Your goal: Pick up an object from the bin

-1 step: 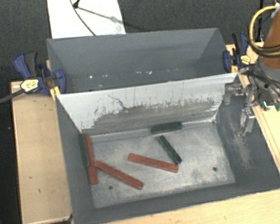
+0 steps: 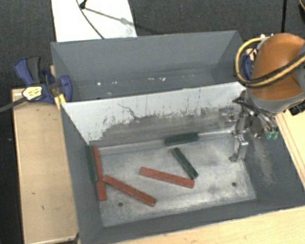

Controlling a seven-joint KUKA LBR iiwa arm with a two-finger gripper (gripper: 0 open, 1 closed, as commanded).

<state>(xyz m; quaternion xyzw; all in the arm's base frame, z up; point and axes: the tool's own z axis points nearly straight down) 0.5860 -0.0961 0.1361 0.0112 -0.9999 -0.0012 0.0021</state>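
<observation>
My gripper point(image 2: 237, 152) hangs at the bin's right side, above the floor near the right wall, with nothing between its fingers. The nearest thing is a dark green bar point(image 2: 184, 163) lying slantwise on the floor to its left. Another dark green bar point(image 2: 181, 139) lies flat along the back wall. A red-brown bar point(image 2: 166, 177) lies slantwise in the middle of the floor, just left of the slanted green one and touching its lower end.
A second red-brown bar point(image 2: 129, 190) lies slantwise at the front left. Against the left wall stand a dark green bar point(image 2: 91, 165) and a red one point(image 2: 99, 174), side by side. The arm's orange cover sits over the right rim.
</observation>
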